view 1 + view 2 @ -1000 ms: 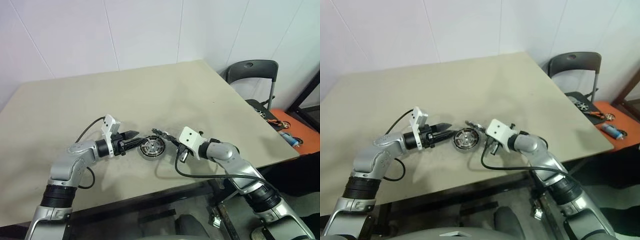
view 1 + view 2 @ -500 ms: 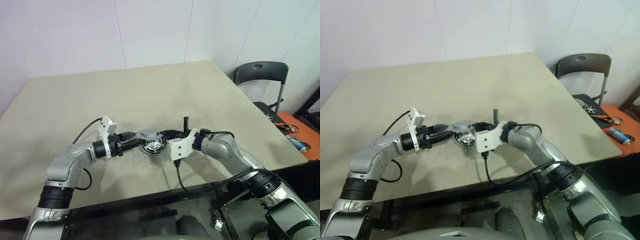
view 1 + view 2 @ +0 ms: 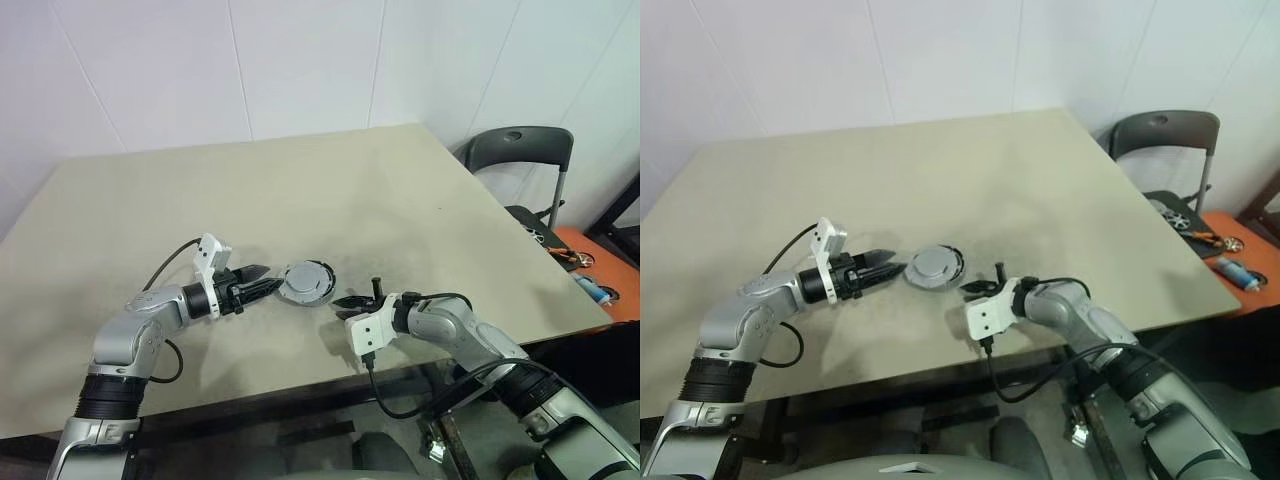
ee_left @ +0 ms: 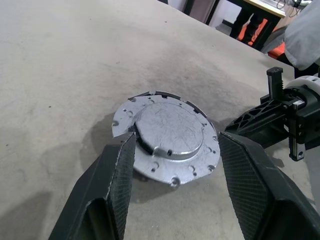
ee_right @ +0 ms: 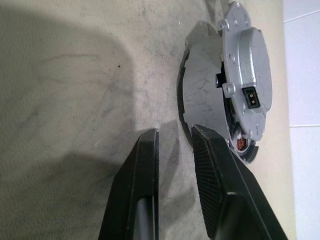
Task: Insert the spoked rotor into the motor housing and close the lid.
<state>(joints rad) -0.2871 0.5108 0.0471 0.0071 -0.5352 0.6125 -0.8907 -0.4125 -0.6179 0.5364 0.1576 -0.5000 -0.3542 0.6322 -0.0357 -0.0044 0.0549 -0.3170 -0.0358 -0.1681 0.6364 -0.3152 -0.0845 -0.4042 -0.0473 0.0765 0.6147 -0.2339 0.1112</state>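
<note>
- Lid (image 4: 167, 142) sits on the motor housing (image 5: 243, 145) near the middle of the table (image 3: 300, 190)'s front half; grey matte metal, raised round centre, notched jagged flange with small holes.
- Beneath it I see a sliver of copper-brown winding in the right wrist view.
- Left gripper (image 4: 175, 165): two black cross-hatched pads spread wide, flanking the lid's near edge; I cannot tell whether they touch it.
- Right gripper (image 5: 175, 150): textured black fingers set narrowly apart, empty, tips just beside the housing's rim.
- Table surface is beige, scuffed, faintly stained.
- Dark plastic chair (image 3: 515, 150) stands beyond the table's right corner.
</note>
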